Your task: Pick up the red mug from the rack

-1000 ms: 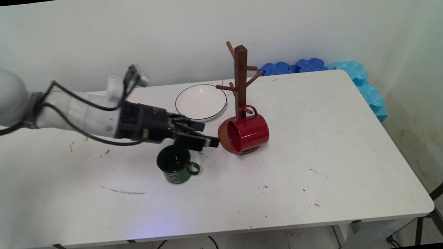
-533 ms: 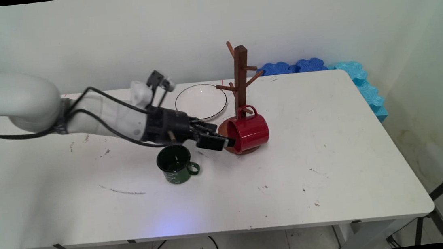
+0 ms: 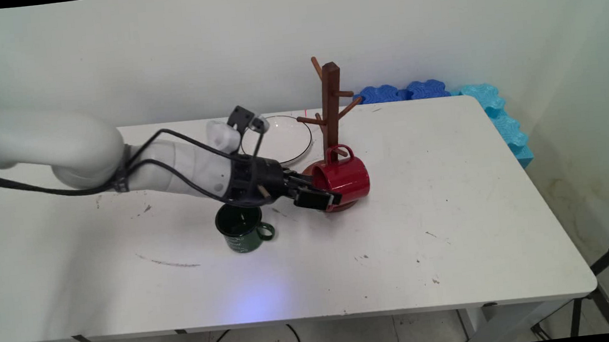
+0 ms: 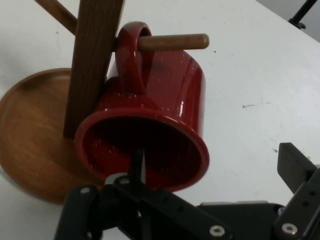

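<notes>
A red mug [image 3: 345,177] hangs by its handle on a low peg of the wooden mug tree [image 3: 330,98], its mouth turned left toward the arm. My gripper [image 3: 322,196] is open at that mouth. In the hand view the red mug [image 4: 165,105] fills the middle, and its handle loops over the peg [image 4: 175,41]. One finger [image 4: 138,162] reaches inside the mug's mouth, while the other finger [image 4: 295,165] stands outside to the right. The tree's round base [image 4: 30,145] lies below the mug.
A dark green mug [image 3: 241,227] stands upright just under the arm's wrist, handle to the right. A white plate [image 3: 279,140] with a dark rim lies behind the arm. Blue foam blocks [image 3: 488,103] line the table's far right edge.
The arm has reached right, past the green mug, bringing the gripper from a gap left of the red mug up to its mouth. The mugs, tree and plate have not moved.
</notes>
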Controlling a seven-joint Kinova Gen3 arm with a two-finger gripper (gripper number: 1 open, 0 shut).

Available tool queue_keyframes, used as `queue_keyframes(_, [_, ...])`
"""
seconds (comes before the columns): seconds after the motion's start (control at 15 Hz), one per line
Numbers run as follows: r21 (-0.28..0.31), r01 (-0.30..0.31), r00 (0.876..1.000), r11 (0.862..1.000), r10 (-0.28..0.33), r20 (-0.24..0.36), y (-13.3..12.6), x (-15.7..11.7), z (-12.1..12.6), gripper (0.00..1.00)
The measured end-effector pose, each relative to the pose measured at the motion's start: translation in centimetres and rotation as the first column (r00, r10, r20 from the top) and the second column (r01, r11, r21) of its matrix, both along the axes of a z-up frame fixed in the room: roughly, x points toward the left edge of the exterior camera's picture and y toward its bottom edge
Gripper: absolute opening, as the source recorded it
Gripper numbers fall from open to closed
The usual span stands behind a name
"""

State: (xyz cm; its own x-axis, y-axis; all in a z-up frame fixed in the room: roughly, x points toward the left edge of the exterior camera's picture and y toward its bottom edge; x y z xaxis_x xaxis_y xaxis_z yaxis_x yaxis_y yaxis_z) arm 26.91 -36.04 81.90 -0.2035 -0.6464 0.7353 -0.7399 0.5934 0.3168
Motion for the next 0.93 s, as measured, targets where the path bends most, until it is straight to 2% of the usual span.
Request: queue_keyframes(0.93, [-0.008, -0.018, 1.000, 1.000, 0.018, -0.015, -1.3, -2.1, -2.2, 1.00])
